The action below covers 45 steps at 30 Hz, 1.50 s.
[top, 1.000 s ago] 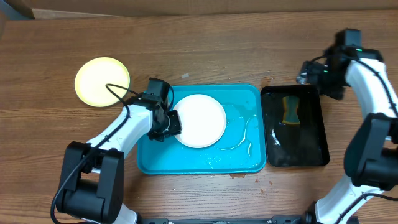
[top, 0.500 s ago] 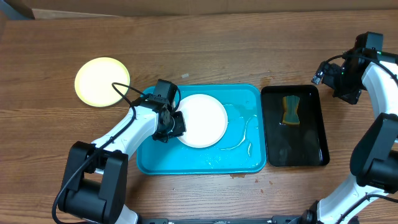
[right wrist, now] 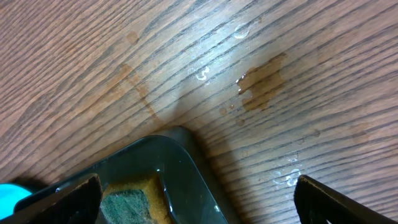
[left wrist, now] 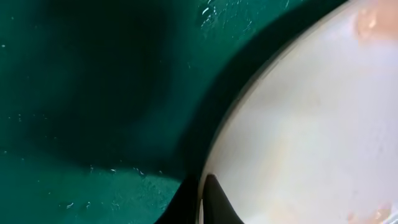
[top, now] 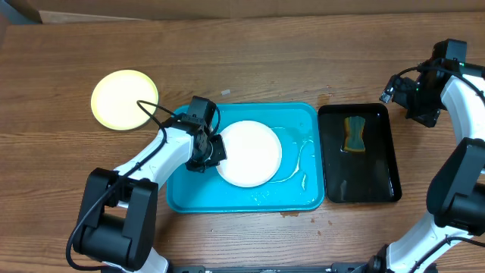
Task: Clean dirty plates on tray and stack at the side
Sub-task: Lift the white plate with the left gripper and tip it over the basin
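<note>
Clamping the white plate point(top: 254, 155) by its rim, the left pincer point(top: 217, 152) sits inside the tray point(top: 295, 200).

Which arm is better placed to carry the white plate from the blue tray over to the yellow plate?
Left. The left tool is shut on the white plate at its left rim, and the yellow plate lies on that side. The right tool stands open past the black tray, far away.
</note>
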Available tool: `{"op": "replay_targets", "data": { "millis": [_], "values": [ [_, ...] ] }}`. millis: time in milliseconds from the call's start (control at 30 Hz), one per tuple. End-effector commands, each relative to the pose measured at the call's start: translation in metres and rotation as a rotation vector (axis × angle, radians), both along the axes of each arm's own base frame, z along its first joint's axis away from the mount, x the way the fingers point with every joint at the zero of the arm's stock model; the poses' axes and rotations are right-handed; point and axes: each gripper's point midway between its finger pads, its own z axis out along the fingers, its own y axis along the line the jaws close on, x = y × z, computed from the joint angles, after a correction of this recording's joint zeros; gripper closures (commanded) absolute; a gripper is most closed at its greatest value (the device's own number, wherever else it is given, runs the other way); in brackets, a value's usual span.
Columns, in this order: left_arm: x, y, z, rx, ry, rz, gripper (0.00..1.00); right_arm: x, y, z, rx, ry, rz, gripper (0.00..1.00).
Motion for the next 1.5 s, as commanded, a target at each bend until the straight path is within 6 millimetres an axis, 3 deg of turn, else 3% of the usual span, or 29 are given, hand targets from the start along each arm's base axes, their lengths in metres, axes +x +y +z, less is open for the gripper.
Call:
{"op": "replay_targets", "data": {
  "millis": [0,200,333,600,833,1067,1467],
  "values": [
    [0.0,0.002,0.001,0.033,0.018,-0.028,0.96,0.007,-0.001,0.015,-0.006,-0.045,-0.002,0.0],
    [0.022,0.025,0.038,0.196,-0.022,-0.039,0.96,0.007,-0.001,0.015,-0.006,-0.045,-0.002,0.0],
    [0.039,0.02,0.063,0.194,-0.065,-0.073,0.96,0.007,-0.001,0.015,-0.006,-0.045,-0.002,0.0],
    [0.067,0.01,0.088,0.159,-0.168,-0.072,0.96,0.007,-0.001,0.015,-0.006,-0.046,-0.002,0.0],
    [0.087,-0.002,0.122,0.136,-0.253,-0.083,0.96,0.016,-0.003,0.018,-0.013,-0.082,-0.001,0.0],
    [0.103,-0.037,0.159,0.138,-0.383,-0.147,0.96,0.022,-0.02,0.021,-0.014,-0.127,-0.033,0.0],
    [0.087,-0.138,0.185,0.163,-0.604,-0.337,0.96,-0.01,-0.111,0.021,-0.097,-0.108,-0.241,0.0]
  ]
}}
